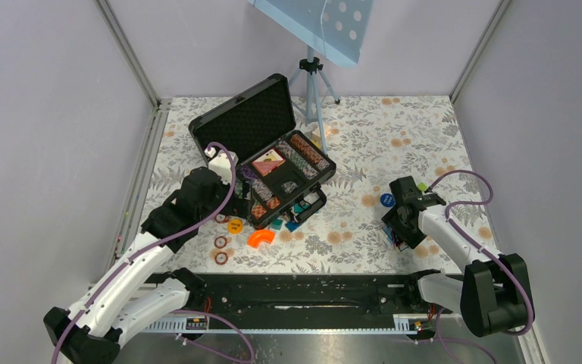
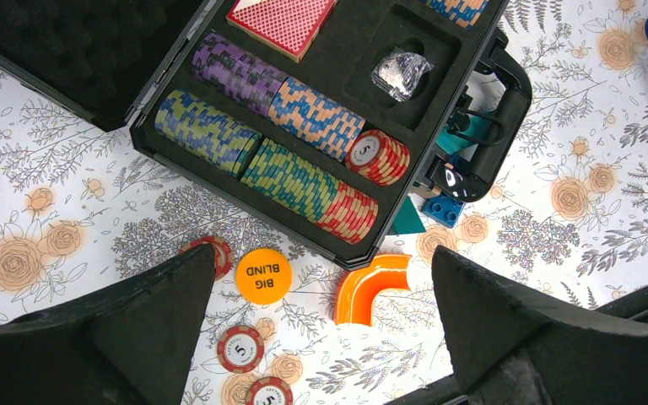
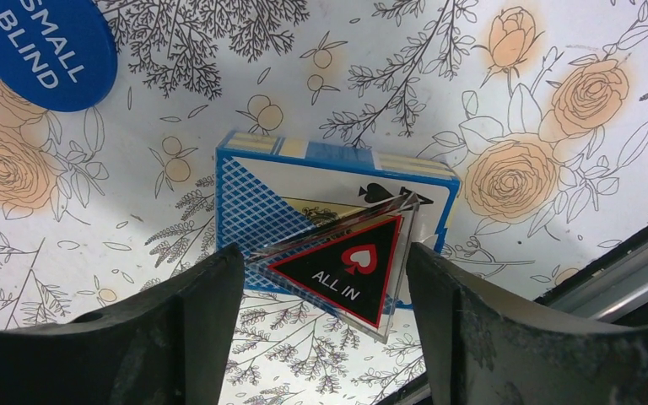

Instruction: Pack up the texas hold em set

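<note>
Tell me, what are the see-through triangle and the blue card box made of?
The ALL IN triangle looks like hard clear plastic, maybe acrylic: you can see through its edges and they catch the light. The blue card box looks like thin printed cardboard with a dull, flat face and folded edges.

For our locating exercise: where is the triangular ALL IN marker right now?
In the right wrist view, the ALL IN marker rests on the blue card deck, between the right gripper's fingers, below and to the right of the SMALL BLIND button.
</note>
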Tool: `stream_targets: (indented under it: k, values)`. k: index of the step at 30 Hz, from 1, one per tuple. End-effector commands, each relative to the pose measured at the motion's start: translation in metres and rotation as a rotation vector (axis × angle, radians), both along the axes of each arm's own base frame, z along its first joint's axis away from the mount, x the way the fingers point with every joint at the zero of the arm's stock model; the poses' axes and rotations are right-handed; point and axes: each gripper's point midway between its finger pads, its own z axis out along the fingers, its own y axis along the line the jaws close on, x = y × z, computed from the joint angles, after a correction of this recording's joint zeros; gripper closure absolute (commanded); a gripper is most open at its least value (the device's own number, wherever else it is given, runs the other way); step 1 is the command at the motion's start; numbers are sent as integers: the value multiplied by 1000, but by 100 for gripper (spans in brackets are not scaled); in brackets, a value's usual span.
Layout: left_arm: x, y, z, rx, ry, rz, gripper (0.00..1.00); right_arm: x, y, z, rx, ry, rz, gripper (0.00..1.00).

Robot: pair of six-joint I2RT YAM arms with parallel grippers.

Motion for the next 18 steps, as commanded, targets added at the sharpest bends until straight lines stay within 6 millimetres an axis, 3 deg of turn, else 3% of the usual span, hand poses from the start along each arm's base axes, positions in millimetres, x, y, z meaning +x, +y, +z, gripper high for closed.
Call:
stream_targets:
  k: [1,9,18]
  values:
    - [6,-3,9,-21,-36,-8,1,-4,0,-3,8,10,-8,26]
    - [5,-3,9,-24,-38,-9,1,-1,5,2,29,-6,49,33]
    - [4,-3,10,-28,-40,-9,1,15,7,29,28,-116,154,41]
